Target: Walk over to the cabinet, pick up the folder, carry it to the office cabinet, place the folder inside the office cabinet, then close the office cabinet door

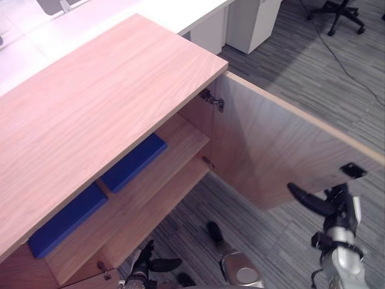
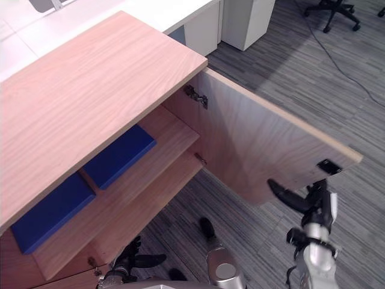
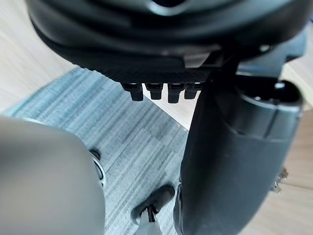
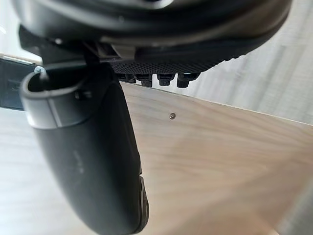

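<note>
While two flat blue rectangular folders (image 1: 133,161) lie on the light wooden cabinet (image 1: 90,108) shelf (image 1: 177,144), my left hand (image 1: 144,262) and right hand (image 1: 322,206) are empty, fingers loose, right one near the open door (image 1: 271,147).

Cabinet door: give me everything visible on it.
The door is light wood, swung wide open on metal hinges at the cabinet side. A black catch plate sits near its free edge, a small screw on the inner face. The right hand, open, hovers by its lower edge; contact unclear.
</note>
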You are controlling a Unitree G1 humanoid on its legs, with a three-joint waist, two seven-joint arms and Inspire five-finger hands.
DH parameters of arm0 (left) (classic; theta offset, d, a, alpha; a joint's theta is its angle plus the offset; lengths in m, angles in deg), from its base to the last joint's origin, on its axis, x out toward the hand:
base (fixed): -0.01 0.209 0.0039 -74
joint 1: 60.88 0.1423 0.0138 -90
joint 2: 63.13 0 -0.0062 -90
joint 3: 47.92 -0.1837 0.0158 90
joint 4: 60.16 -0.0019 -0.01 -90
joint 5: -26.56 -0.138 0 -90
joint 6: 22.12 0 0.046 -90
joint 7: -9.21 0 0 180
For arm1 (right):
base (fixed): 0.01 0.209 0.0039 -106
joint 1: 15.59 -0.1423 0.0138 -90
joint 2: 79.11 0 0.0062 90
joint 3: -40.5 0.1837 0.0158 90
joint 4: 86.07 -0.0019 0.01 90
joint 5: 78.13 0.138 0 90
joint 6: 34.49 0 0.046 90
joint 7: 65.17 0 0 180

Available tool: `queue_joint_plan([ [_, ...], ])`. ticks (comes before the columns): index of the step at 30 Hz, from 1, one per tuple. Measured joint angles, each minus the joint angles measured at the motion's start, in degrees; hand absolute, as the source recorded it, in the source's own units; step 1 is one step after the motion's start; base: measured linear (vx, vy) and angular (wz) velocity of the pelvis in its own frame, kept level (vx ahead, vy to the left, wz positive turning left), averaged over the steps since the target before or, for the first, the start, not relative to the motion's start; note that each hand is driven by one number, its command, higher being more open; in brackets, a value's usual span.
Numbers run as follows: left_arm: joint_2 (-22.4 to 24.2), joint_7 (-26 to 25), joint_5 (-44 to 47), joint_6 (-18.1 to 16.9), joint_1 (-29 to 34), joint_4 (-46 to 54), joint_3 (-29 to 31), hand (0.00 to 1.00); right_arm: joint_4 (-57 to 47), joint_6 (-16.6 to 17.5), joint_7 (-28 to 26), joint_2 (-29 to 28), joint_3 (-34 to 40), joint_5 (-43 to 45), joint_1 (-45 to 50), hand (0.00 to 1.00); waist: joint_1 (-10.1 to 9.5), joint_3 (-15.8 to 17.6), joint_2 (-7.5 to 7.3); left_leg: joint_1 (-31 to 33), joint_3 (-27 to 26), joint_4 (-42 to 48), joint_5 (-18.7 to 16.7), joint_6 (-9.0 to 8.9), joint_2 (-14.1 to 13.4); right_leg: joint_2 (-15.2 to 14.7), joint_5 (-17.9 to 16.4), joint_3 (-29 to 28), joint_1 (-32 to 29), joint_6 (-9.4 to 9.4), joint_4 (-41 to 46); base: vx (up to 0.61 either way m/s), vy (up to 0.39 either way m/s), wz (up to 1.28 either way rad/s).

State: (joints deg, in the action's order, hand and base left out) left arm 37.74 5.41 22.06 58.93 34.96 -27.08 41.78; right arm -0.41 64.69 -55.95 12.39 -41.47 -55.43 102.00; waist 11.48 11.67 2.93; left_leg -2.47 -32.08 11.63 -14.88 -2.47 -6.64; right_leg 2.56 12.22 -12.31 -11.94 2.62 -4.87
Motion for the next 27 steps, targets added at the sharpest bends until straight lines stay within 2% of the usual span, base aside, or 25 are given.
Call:
queue_joint_plan([
  [4, -0.17, 0.0, -0.56, 0.4, -1.13, -0.32, 0.36, 1.0, -7.38, -0.41, -3.83, -3.67, -6.85, -0.36, 10.06, 1.0, 0.57, -0.58, -2.31, 1.01, 0.0, 3.04, -1.28, 0.0, -0.9, 0.16, 0.68, -0.24, 0.04, -0.1, 0.01, -0.06, -0.06, -0.04],
  [7, -0.82, 0.0, -1.27, 0.87, -1.45, -0.42, 0.49, 1.0, -9.66, -1.03, -6.27, -4.27, -10.6, -0.69, 14.02, 1.0, 0.57, -1.07, -3.6, 1.41, -0.04, 4.57, -1.62, -0.02, -1.28, 0.15, 0.78, -0.36, 0.17, 0.01, 0.05, -0.05, -0.023, -0.04],
  [10, -3.02, 0.02, -1.27, 1.26, -2.58, -1.59, 0.48, 1.0, -9.91, -2.21, -8.68, -3.4, -15.32, -2.71, 15.41, 1.0, 0.25, -1.01, -6.62, 1.56, 0.02, 6.65, -2.44, 0.43, -1.84, 0.18, 0.78, -0.45, 0.32, 0.05, 1.15, -0.07, -0.023, -0.02],
  [11, -4.08, 0.05, -1.28, 1.56, -3.04, -1.77, 0.47, 1.0, -9.96, -2.83, -9.49, -1.91, -17.52, -2.98, 15.41, 1.0, -0.27, -0.99, -7.88, 1.66, 0.15, 7.45, -2.71, 0.57, -2.12, 0.23, 0.48, -0.43, 0.35, 0.12, 1.67, -0.08, -0.027, 0.05],
  [12, -4.79, 0.07, -1.28, 2.01, -3.83, -1.86, 0.46, 1.0, -10.15, -3.53, -10.19, 0.23, -19.38, -4.01, 15.14, 1.0, -1.14, -0.97, -8.51, 2.08, 0.83, 7.74, -2.75, 0.71, -2.65, 0.4, -1.28, 0.22, 0.38, 0.84, 1.88, -0.08, -0.036, 0.11],
  [13, -5.1, 0.13, -1.28, 2.1, -4.25, -1.86, 0.44, 1.0, -10.38, -3.91, -10.69, 1.44, -20.29, -4.3, 14.73, 1.0, -1.61, -0.91, -8.56, 2.32, 1.29, 7.84, -2.74, 0.78, -3.1, 0.58, -1.62, 0.97, 0.3, 0.77, 2.32, -0.05, -0.037, 0.29],
  [15, -6.96, 0.23, -1.36, 2.4, -5.02, -1.69, 0.18, 1.0, -10.52, -6.41, -13.65, 7.44, -26.04, -4.49, 12.43, 1.0, -3.78, -1.2, -10.64, 2.87, 3.9, 9.81, -3.08, 0.72, -3.62, 0.18, -2.02, 3.51, 0.37, 0.19, 6.06, 0.0, -0.018, 0.47],
  [16, -7.42, 0.32, -1.36, 2.51, -5.03, -1.58, 0.1, 1.0, -10.53, -7.21, -14.61, 9.16, -27.77, -4.86, 10.81, 1.0, -4.15, -1.51, -11.1, 3.3, 4.75, 10.11, -3.07, 0.69, -3.75, 0.18, -2.21, 4.25, 0.58, 0.1, 5.84, 0.01, -0.033, 0.55],
  [18, -7.77, 0.62, -1.33, 2.97, -6.44, -0.98, -0.12, 1.0, -10.52, -10.16, -16.09, 11.33, -33.31, -5.17, 0.71, 1.0, -7.15, -1.77, -11.88, 6.12, 7.95, 11.34, -2.72, 0.69, -4.19, -0.2, -3.11, 6.73, 0.86, 0.21, 3.71, -0.02, -0.058, 0.64],
  [20, -7.09, 0.4, -1.01, 3.23, -6.98, 0.27, -0.09, 1.0, -10.49, -11.38, -15.84, 10.65, -35.63, -5.75, -7.9, 1.0, -8.79, -1.31, -11.43, 8.81, 11.14, 12.95, -2.52, 0.43, -4.25, -0.64, -3.03, 9.08, 0.98, 0.19, 2.76, -0.03, -0.028, 0.81],
  [22, -6.57, -0.17, -0.88, 3.46, -6.93, 0.39, 0.18, 1.0, -9.15, -12.34, -15.38, 7.58, -35.94, -6.41, -15.92, 1.0, -10.48, -0.9, -11.2, 10.6, 13.9, 14.24, -2.51, 0.16, -4.29, -1.15, -2.69, 11.96, 1.21, 0.14, 2.59, -0.03, 0.0, 0.81],
  [26, -4.87, -1.97, 2.37, 4.61, -6.91, 0.78, 3.55, 1.0, 0.25, -12.49, -10.07, -1.23, -32.42, -10.51, -31.29, 1.0, -13.53, -0.15, -10.46, 14.74, 19.58, 16.58, -2.49, 0.4, -4.09, -1.79, -0.64, 17.31, 1.3, -1.07, 2.07, 0.02, 0.034, 0.68],
  [27, -4.42, -2.86, 3.46, 4.65, -6.04, 1.52, 5.5, 1.0, 2.22, -12.48, -6.82, -1.43, -29.11, -11.2, -31.41, 1.0, -13.31, 0.02, -10.39, 15.28, 20.7, 16.56, -2.39, 0.54, -3.89, -1.9, -0.48, 18.46, 1.38, -1.28, 1.99, 0.04, 0.056, 0.35],
])
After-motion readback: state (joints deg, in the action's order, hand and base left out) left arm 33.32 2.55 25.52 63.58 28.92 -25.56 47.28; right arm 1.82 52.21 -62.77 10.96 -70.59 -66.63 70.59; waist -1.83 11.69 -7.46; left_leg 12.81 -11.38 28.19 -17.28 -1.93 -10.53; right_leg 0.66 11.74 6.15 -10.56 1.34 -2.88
